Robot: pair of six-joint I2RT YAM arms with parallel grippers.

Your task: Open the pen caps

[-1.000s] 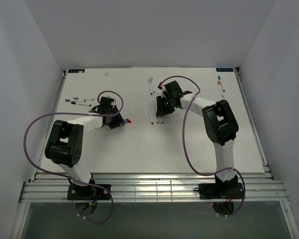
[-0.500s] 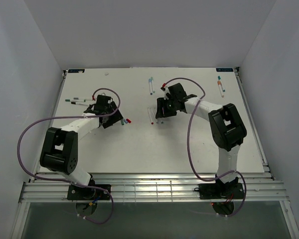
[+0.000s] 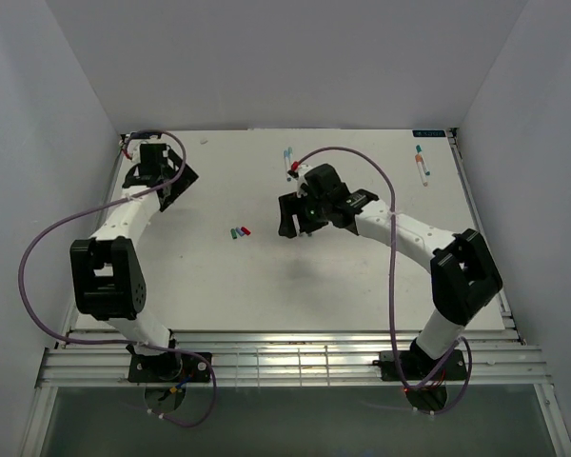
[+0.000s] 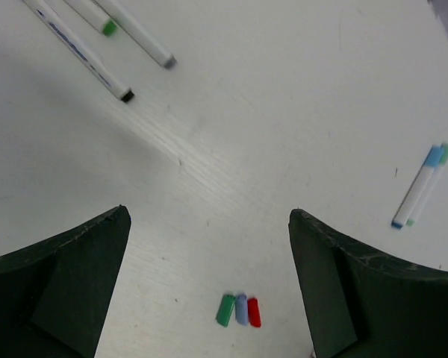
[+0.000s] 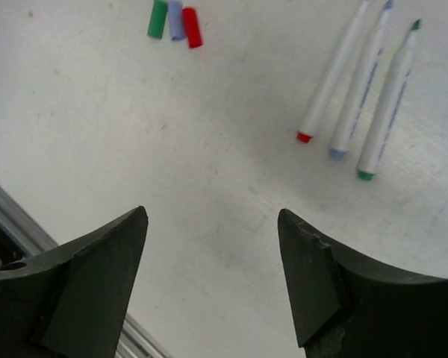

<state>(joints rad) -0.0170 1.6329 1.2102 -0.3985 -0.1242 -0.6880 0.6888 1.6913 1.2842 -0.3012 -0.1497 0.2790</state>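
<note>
caps: three loose caps [image 5: 175,19], green, blue and red, side by side on the table [image 3: 362,276] between the arms
pens: three bare-tipped pens [image 5: 366,82] below right gripper; three more and a pair in left wrist view
left gripper [image 4: 209,224]: jaws wide, empty
right gripper [image 5: 213,216]: jaws wide, empty

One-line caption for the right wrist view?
Open, empty right gripper; three loose caps side by side, three pens nearby.

White table [image 3: 266,276] — loose pen caps [image 3: 240,231], scattered pens [image 3: 422,164].
</note>
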